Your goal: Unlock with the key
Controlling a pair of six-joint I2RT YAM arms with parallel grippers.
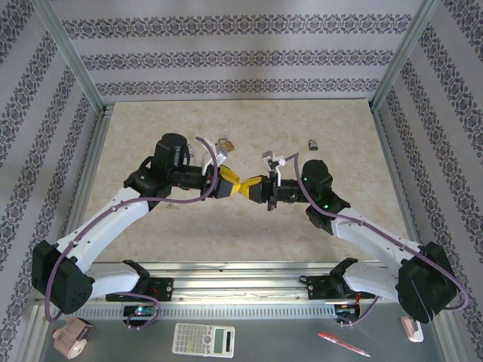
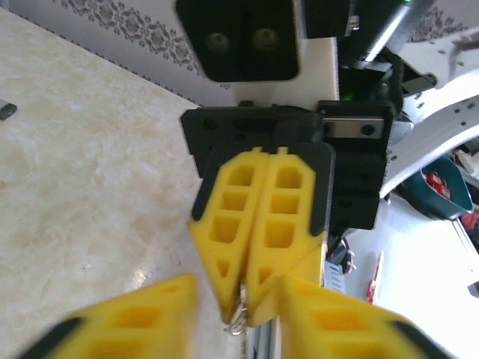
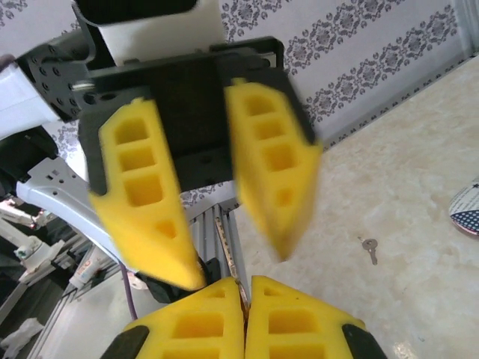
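My two grippers meet tip to tip above the middle of the table. The right gripper [image 3: 245, 286] [image 1: 254, 186] is shut on the key [image 3: 230, 250], a thin metal strip seen edge-on that sticks out past its yellow fingertips. In the left wrist view the key [image 2: 241, 314] shows as a silvery bit at those shut tips. The left gripper [image 2: 238, 290] [image 1: 231, 183] is open, one finger on each side of the key and of the right gripper's tips. I cannot tell whether its pads touch the key. A brass padlock [image 1: 224, 143] lies behind the left wrist.
A small dark-grey padlock [image 1: 312, 144] sits at the back right of the table. Another small round-headed key [image 3: 369, 249] lies loose on the tabletop. A round patterned object [image 3: 467, 210] pokes in at the right edge. A calculator [image 1: 203, 339] and a red pen [image 1: 343, 344] lie in front of the bases.
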